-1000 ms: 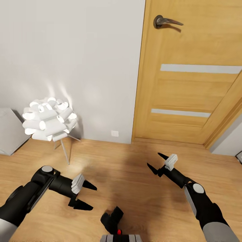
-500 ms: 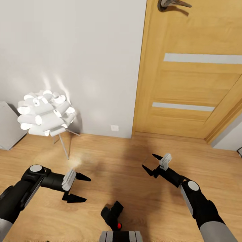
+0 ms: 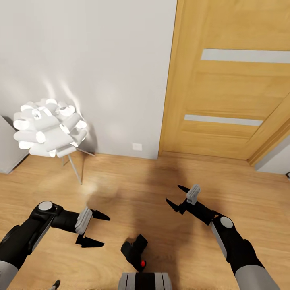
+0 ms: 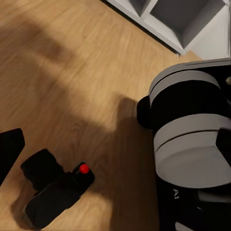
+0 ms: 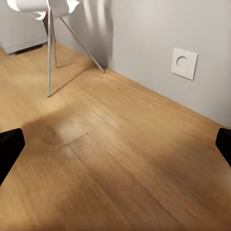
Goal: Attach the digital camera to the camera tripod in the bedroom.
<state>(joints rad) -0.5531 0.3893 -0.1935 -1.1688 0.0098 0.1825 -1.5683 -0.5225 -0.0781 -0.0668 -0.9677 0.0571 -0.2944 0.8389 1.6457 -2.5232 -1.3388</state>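
Observation:
The digital camera (image 3: 134,252) lies on the wood floor just in front of my base, small and black, with its red button (image 3: 142,264) showing. The left wrist view has the digital camera (image 4: 52,191) close below one black fingertip (image 4: 9,150). My left gripper (image 3: 100,230) hovers open to the left of it with nothing between its fingers. My right gripper (image 3: 173,194) is open too, farther out to the camera's right, over bare floor, and the right gripper (image 5: 115,147) points at the wall's foot. The camera tripod just pokes its tip into the head view at the bottom left.
A white flower-shaped lamp (image 3: 46,129) on thin legs stands at the left by the white wall. A wooden door (image 3: 233,80) fills the right. A wall socket (image 3: 137,146) sits low between them. A grey cabinet edge (image 3: 5,151) is far left; my base (image 3: 146,281) is at the bottom.
The head view has shifted: wall, lamp and door slid upward and the door handle left the picture. My right gripper drifted a little leftward. Both grippers stayed open.

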